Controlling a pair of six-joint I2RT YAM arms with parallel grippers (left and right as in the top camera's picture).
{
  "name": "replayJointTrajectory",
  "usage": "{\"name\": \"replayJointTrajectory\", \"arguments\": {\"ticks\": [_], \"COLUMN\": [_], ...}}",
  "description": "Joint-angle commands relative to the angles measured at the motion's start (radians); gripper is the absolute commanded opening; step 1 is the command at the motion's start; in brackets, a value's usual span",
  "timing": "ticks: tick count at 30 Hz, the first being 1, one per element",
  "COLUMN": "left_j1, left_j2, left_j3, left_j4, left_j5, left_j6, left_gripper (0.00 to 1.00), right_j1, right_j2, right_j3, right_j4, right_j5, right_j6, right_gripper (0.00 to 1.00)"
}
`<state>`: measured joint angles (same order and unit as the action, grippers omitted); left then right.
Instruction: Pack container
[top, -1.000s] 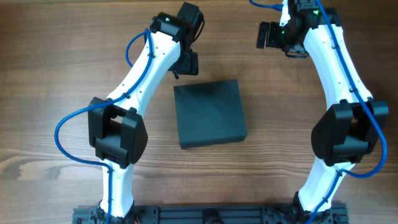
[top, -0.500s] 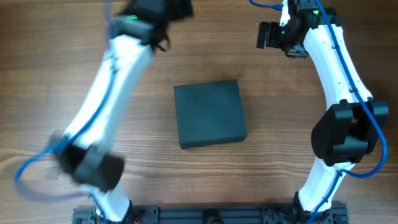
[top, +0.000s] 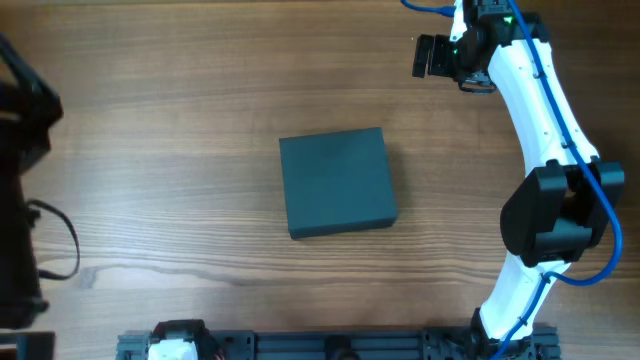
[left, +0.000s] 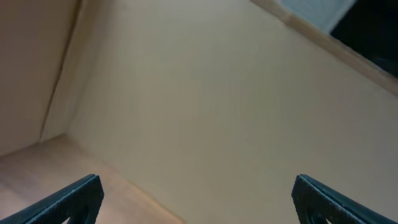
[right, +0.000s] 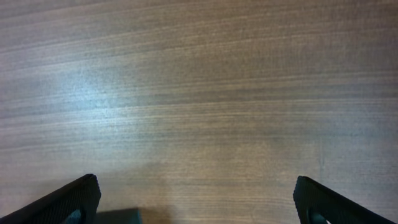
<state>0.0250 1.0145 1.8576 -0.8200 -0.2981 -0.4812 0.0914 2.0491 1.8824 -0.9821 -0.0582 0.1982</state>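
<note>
The container (top: 336, 182) is a dark teal-grey box lying in the middle of the wooden table with its lid shut. My right gripper (top: 430, 55) hovers at the far right, well away from the box, and points left. In the right wrist view it (right: 196, 186) is open over bare wood, with nothing between its fingers (right: 78, 199). My left gripper (left: 198, 186) is open too and faces a plain beige surface off the table. The overhead view shows only a dark blurred shape (top: 22, 120) at the left edge where that arm has gone.
The right arm (top: 545, 120) arches along the table's right side. A black rail (top: 330, 346) runs along the front edge, with the left arm's base (top: 180, 340) on it. A black cable (top: 55, 240) loops at the left edge.
The left arm has swung from beside the container's far left corner out to the left, off the table area. The right arm and the container have not moved.
</note>
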Motion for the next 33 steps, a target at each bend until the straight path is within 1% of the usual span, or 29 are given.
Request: {"name": "replayJointTrajectory", "arguments": {"ticks": [1,2,5,7,9,11,18,21,25,27,31,33], "left_j1": [0.052,0.052,0.052,0.052,0.051,0.051,0.037,0.011,-0.015,-0.019,-0.019,-0.019], "left_j2": [-0.159,-0.208,-0.320,-0.399,-0.476,-0.584,-0.774,-0.822,-0.877,-0.905,-0.970,-0.980], "left_j3": [-0.343,-0.455,-0.724,-0.904,-1.059,-1.201,-1.382,-1.439,-1.526,-1.563,-1.653,-1.670], "left_j4": [0.161,0.236,0.404,0.501,0.559,0.570,0.570,0.570,0.575,0.580,0.623,0.626], "left_j5": [0.056,0.066,0.082,0.103,0.121,0.131,0.155,0.156,0.156,0.163,0.182,0.186], "left_j6": [-0.133,-0.145,-0.214,-0.234,-0.235,-0.261,-0.261,-0.262,-0.299,-0.320,-0.321,-0.339], "left_gripper": [1.00,1.00,1.00,1.00,1.00,1.00,1.00,1.00,1.00,1.00,1.00,1.00], "right_j1": [0.006,0.006,0.006,0.006,0.006,0.006,0.006,0.006,0.006,0.006,0.006,0.006], "right_j2": [-0.018,-0.018,-0.018,-0.018,-0.018,-0.018,-0.018,-0.018,-0.018,-0.018,-0.018,-0.018], "right_j3": [0.016,0.016,0.016,0.016,0.016,0.016,0.016,0.016,0.016,0.016,0.016,0.016], "right_j4": [0.002,0.003,0.003,0.003,0.003,0.003,0.003,0.003,0.003,0.003,0.003,0.003], "right_j5": [0.018,0.018,0.018,0.018,0.018,0.018,0.018,0.018,0.018,0.018,0.018,0.018], "right_j6": [0.011,0.011,0.011,0.011,0.011,0.011,0.011,0.011,0.011,0.011,0.011,0.011], "right_gripper": [1.00,1.00,1.00,1.00,1.00,1.00,1.00,1.00,1.00,1.00,1.00,1.00]}}
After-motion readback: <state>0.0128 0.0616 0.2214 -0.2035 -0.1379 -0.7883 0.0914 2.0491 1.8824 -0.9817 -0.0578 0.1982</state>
